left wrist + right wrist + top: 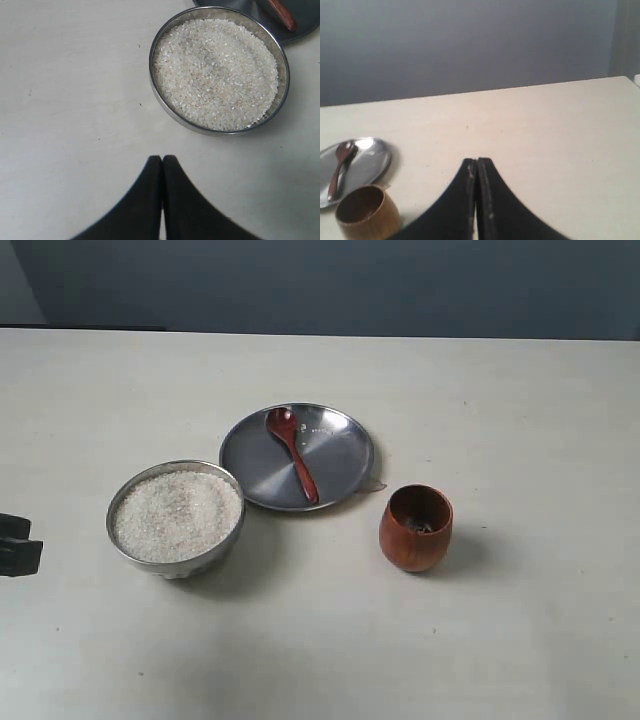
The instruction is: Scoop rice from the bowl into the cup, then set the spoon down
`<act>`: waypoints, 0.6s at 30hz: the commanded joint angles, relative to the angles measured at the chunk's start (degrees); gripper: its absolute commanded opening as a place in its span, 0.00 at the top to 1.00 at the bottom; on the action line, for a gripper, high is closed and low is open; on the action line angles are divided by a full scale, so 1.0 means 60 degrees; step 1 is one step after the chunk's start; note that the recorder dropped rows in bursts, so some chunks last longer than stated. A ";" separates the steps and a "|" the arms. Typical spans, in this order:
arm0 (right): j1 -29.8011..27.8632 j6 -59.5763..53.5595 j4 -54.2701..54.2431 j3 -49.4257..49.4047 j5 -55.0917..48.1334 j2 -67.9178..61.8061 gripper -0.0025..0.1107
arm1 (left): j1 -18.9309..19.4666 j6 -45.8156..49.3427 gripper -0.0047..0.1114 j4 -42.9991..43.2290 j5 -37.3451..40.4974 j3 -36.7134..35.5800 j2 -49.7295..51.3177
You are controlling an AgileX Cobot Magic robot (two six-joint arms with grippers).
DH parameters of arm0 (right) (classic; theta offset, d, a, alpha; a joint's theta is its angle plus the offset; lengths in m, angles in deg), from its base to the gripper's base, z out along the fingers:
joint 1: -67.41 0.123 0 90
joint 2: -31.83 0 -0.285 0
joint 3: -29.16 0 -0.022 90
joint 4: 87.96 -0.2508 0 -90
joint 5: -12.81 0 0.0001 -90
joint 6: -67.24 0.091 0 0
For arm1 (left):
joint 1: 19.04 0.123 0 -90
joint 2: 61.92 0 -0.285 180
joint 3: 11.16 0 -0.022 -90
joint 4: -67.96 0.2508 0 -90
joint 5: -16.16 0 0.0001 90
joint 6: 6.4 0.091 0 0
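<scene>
Pale tabletop (320, 660) under a grey-blue wall (320, 280): the left pincer (162, 161) hangs with its black fingers pressed together and holding nothing, the silver bowl (151, 65) filled with white rice (215, 75) lying just ahead of its tips. The right pincer (477, 162), likewise closed and empty, hovers apart from the wooden cup (367, 210), which stands near its fingers to one side, and beyond the cup the dark wooden spoon (339, 167) rests on a flat steel plate (370, 160), well clear of both pincers

left fingers (142, 205) together, right fingers (457, 205) seemingly together
</scene>
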 commanded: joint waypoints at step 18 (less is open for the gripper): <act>-0.0057 -0.4886 -0.3639 -0.0787 0.0648 0.0032 0.98 | -0.0026 -0.0008 0.96 0.0022 -0.0078 0.0054 0.0007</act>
